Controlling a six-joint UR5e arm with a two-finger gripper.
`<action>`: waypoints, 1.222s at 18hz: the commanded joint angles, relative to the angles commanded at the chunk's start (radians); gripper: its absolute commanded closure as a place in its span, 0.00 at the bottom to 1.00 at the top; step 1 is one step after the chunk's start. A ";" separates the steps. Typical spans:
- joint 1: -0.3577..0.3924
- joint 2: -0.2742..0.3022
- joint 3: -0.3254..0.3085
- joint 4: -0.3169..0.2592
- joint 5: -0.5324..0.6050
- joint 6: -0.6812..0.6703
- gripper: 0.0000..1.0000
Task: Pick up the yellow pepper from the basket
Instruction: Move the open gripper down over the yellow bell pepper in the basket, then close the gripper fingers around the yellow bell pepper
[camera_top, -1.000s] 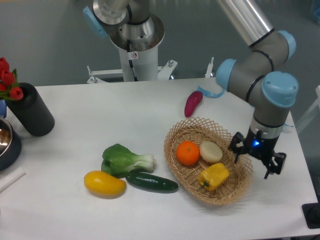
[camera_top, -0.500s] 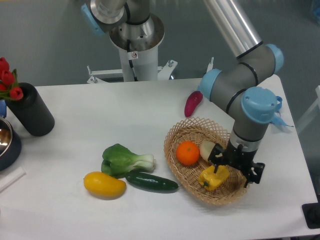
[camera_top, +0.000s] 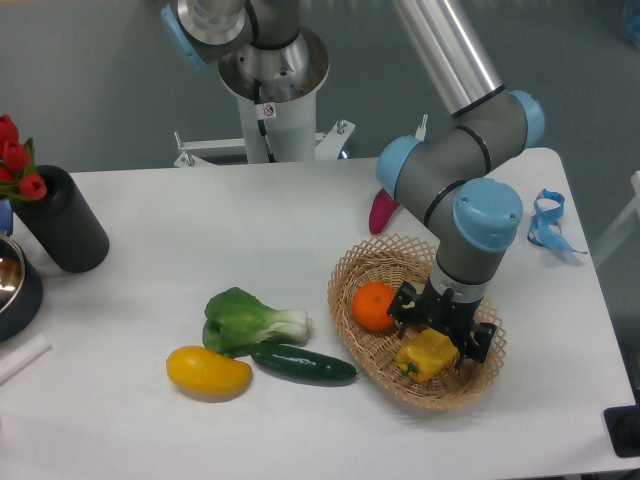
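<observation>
yellow pepper (camera_top: 427, 353) just below gripper (camera_top: 440, 330) (in basket (camera_top: 350, 275))

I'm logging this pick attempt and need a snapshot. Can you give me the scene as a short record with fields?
target: yellow pepper, lying in the basket near its front right
gripper: gripper directly over the pepper; it is open, not closed on it
also in basket: orange, left of the pepper
on table, left of basket: bok choy, cucumber, yellow mango-like fruit
behind basket: purple vegetable, partly hidden by the arm
far left: black cylinder
</observation>
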 joint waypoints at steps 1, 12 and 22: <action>0.000 -0.009 0.005 0.003 0.003 0.002 0.00; -0.014 -0.034 0.008 0.009 0.034 0.000 0.00; -0.032 -0.048 0.018 0.008 0.089 0.003 0.57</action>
